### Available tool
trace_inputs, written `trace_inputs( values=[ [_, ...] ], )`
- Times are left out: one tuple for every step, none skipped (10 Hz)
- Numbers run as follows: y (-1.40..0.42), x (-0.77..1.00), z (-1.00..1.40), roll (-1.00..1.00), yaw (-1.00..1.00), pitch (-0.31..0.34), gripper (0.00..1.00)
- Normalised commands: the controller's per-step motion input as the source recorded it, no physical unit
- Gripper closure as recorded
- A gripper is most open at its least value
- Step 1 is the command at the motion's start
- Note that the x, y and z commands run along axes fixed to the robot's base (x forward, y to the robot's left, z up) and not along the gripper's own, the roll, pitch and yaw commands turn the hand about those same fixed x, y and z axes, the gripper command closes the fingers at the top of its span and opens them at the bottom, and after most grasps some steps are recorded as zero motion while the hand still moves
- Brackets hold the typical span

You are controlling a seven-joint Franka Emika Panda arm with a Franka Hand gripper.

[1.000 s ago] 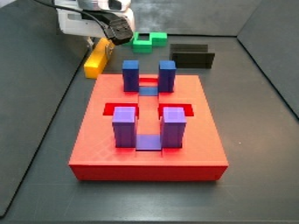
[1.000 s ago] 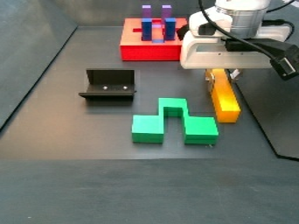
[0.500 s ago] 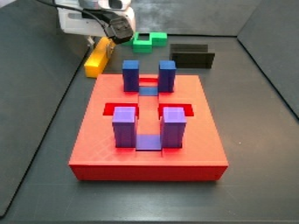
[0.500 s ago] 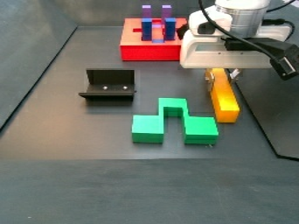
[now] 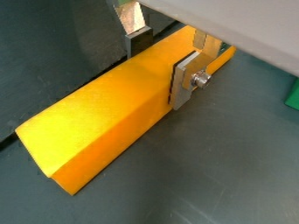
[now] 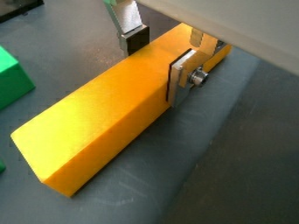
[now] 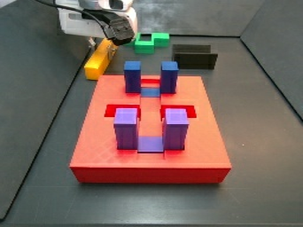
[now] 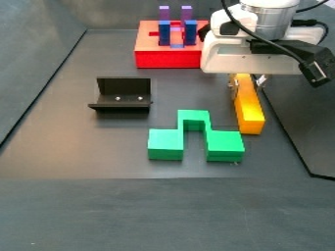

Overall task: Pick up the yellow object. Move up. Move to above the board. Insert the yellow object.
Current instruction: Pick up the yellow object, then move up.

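Observation:
The yellow object (image 5: 105, 114) (image 6: 100, 131) is a long, smooth orange-yellow bar. My gripper (image 5: 158, 68) (image 6: 158, 63) straddles it near its middle, and both dark pads press against its long sides, so it is shut on the bar. In the side views the gripper (image 7: 106, 40) (image 8: 249, 78) holds the bar (image 7: 98, 58) (image 8: 250, 108) on the floor, beside the board. The board (image 7: 148, 151) (image 8: 164, 57) is a red slab with recessed slots, two blue blocks (image 7: 134, 75) and two purple blocks (image 7: 127, 129) standing on it.
A green notched block (image 8: 194, 137) (image 7: 151, 40) (image 6: 12, 74) lies on the floor next to the bar. The dark fixture (image 8: 121, 95) (image 7: 194, 58) stands further off. Grey walls enclose the dark floor.
In a side view the gripper and the yellow bar sit slightly further left than half a second ago. Nothing else has moved.

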Motion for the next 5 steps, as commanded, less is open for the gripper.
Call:
trace_inputs(
  values=[
    [0.00, 0.00, 0.00, 0.00, 0.00, 0.000, 1.00],
    [0.00, 0.00, 0.00, 0.00, 0.00, 0.000, 1.00],
    [0.00, 0.00, 0.00, 0.00, 0.00, 0.000, 1.00],
    [0.00, 0.00, 0.00, 0.00, 0.00, 0.000, 1.00],
    [0.00, 0.00, 0.83, 0.00, 0.00, 0.000, 1.00]
  ],
)
